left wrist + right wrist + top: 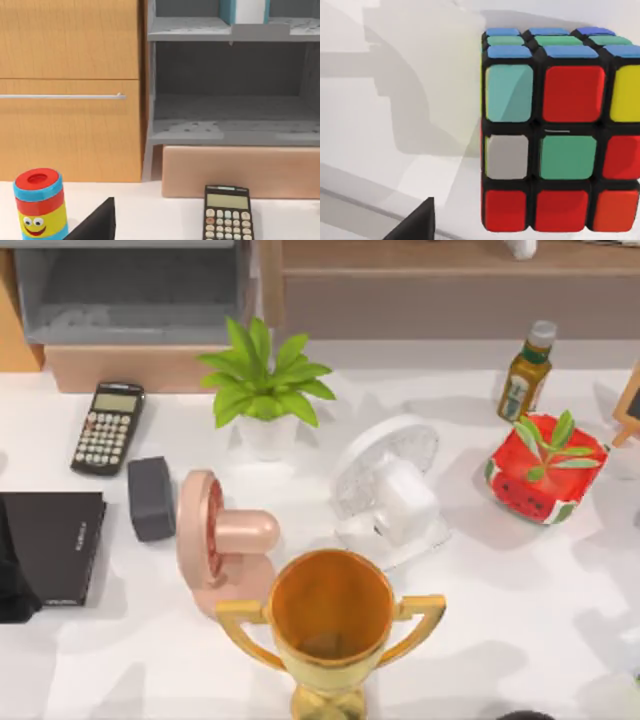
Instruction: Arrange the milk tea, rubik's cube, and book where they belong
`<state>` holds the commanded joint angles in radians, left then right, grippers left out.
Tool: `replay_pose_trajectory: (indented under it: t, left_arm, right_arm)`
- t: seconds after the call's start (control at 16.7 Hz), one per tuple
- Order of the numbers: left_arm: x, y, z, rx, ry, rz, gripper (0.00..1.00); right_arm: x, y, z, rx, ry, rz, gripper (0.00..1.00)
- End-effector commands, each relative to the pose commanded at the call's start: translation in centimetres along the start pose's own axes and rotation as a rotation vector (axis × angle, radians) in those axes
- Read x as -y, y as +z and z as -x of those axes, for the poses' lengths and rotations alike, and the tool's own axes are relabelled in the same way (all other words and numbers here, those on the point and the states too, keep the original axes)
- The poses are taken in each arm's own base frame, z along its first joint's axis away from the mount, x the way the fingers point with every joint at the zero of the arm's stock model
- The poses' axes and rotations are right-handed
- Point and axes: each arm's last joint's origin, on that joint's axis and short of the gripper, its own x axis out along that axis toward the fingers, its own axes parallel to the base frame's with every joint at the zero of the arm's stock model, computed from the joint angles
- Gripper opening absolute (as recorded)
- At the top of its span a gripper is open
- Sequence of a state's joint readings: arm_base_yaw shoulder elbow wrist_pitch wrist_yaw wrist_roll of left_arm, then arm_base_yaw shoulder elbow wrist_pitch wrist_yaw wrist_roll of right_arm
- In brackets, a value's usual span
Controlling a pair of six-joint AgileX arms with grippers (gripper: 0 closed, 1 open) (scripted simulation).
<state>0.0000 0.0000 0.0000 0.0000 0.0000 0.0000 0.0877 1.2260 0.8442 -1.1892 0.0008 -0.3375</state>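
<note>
in the top view, nearest the camera, a gold trophy cup point(332, 625) stands at the front edge of the white worktop point(520, 620). just behind it on the left a pink fan point(215, 540) stands on its base, with a small dark grey block point(151, 498) beside it. farther left a flat black slab point(55, 545) rests on the worktop, and part of the left arm point(12, 580) shows as a dark shape at the left edge, overlapping that slab. a white fan point(385, 490) sits near the middle, a watermelon-pattern pot with a small plant point(545, 470) to the right. behind these come a calculator point(108, 427), a leafy green plant in a white pot point(262, 385) and a bottle with a green label point(526, 372). at the back stands a grey shelf unit point(130, 290).

the left wrist view shows a dark finger tip point(97, 222) low in the picture; whether the left fingers are open or closed cannot be told. beyond it a cup with a red lid and a smiling face point(40, 202) stands on the worktop to one side, the calculator to the other. farther back, the book point(245, 11), teal with white page edges, stands upright on the upper shelf of the grey unit.

the right wrist view shows the rubik's cube point(560, 135) close up on a white surface, with a dark finger tip point(417, 222) beside it and apart from it; the state of the right fingers cannot be told.
</note>
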Motion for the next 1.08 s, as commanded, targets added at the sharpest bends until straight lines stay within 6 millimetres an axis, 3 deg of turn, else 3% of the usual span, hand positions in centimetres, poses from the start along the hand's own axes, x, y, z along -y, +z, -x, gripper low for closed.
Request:
replay_pose_trajectory:
  t: [0.42,0.9,1.08]
  left_arm:
    - [0.0,0.0,0.0,0.000,0.000,0.000,1.00]
    - [0.0,0.0,0.0,0.000,0.000,0.000,1.00]
    - [0.0,0.0,0.0,0.000,0.000,0.000,1.00]
  right_arm:
    - [0.1,0.0,-0.4,-0.002,0.002,-0.002,1.00]
    - [0.0,0.1,-5.4,0.000,0.000,0.000,1.00]
    - [0.0,0.0,-6.0,0.000,0.000,0.000,1.00]
